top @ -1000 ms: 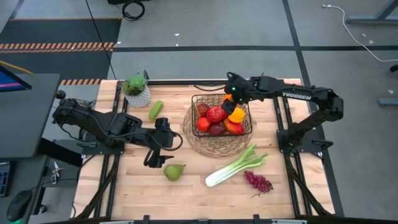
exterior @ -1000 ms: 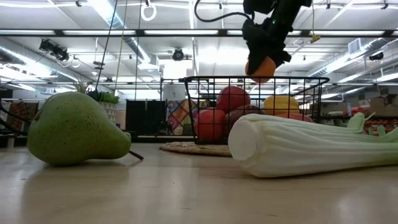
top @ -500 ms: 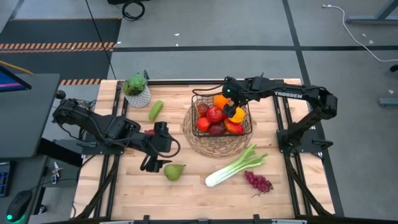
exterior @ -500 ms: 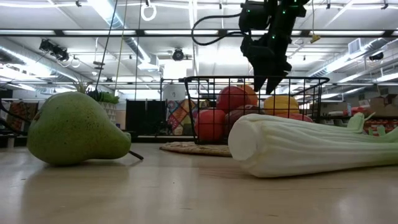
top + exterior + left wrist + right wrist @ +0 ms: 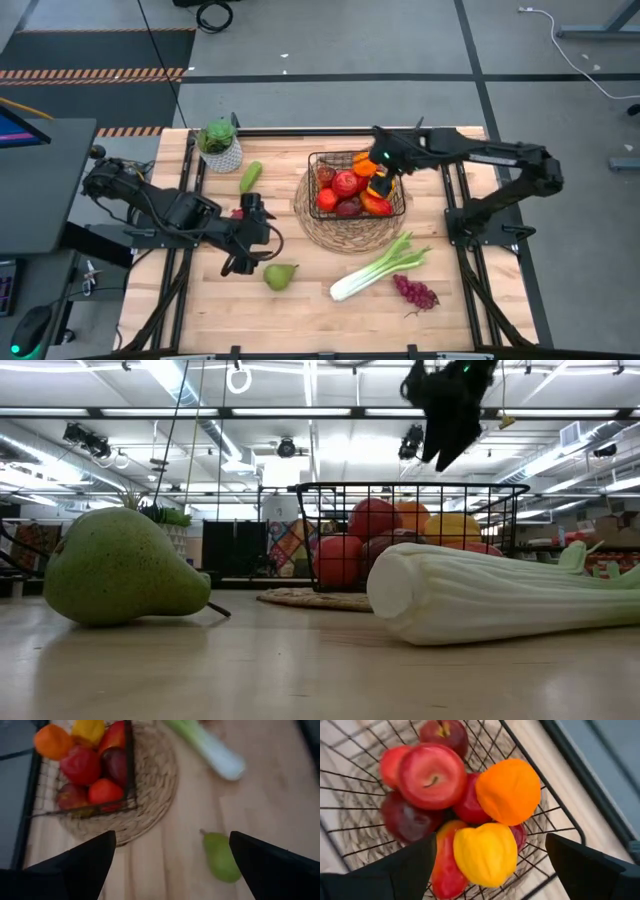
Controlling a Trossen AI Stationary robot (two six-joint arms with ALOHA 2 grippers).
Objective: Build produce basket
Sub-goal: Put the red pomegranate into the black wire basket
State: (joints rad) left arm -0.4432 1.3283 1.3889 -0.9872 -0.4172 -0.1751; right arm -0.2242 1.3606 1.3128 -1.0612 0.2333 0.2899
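One orange (image 5: pixel 508 791) in basket (image 5: pixel 555 802), right hand (image 5: pixel 385 172) above, open

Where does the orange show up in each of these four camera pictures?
High view: orange at the basket's back edge.
Low view: orange behind the mesh, between red apple and yellow pepper.
Left wrist view, upper corner.
Right wrist view, centre.
Shared landmark: the yellow pepper beside it.

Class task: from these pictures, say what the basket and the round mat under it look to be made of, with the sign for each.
Basket: thin black wire, probably coated metal; an open grid shows the fruit through it.
Mat: woven straw or similar fibre, matt tan; coiled ridges ring it.
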